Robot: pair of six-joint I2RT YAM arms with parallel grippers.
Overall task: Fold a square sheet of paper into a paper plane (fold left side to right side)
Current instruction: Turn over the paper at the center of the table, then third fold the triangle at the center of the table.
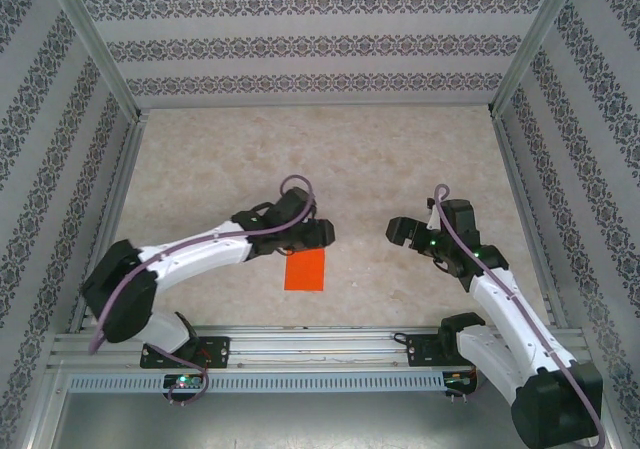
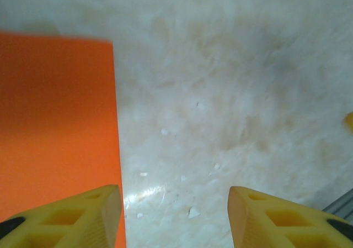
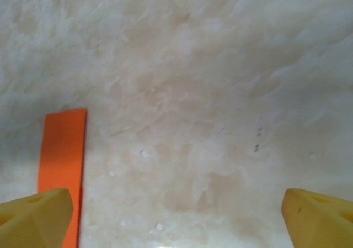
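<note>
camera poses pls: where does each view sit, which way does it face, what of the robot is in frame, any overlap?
Top external: above and behind both arms, looking down on the table; shows left gripper, right gripper, orange paper by the left one.
Left wrist: on the left wrist, facing down at the tabletop; yellow fingers apart, paper at left.
Right wrist: on the right wrist, also facing down; yellow fingers wide apart, paper at lower left.
Shared: all three catch the paper.
</note>
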